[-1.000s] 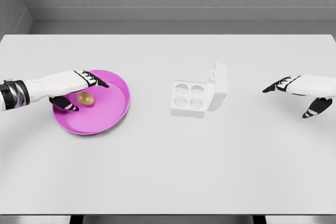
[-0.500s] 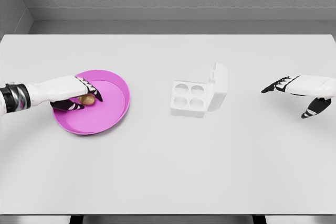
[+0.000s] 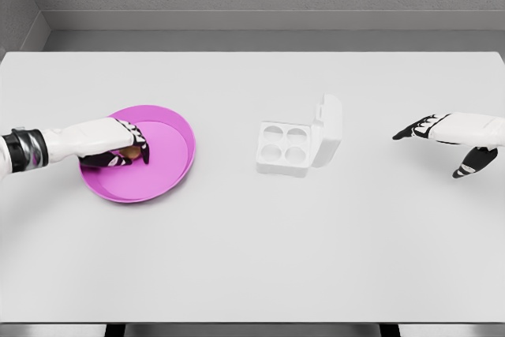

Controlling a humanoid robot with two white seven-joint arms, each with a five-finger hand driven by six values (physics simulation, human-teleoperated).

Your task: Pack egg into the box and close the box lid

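Note:
A magenta plate [image 3: 170, 159] lies on the left of the white table. My left hand [image 3: 126, 149] is down inside it, its fingers curled around the brown egg [image 3: 132, 150], of which only a sliver shows between them. The egg still rests in the plate. The white egg box [image 3: 286, 147] stands at the table's middle with four empty round cups, its lid [image 3: 328, 129] hinged upright on its right side. My right hand [image 3: 442, 138] hovers open far to the right, holding nothing.
The white table [image 3: 252, 242] runs out to a dark front edge at the bottom. A grey wall closes the back.
My left hand dropped onto the egg and its fingers closed around it, covering most of it. The right hand barely shifted.

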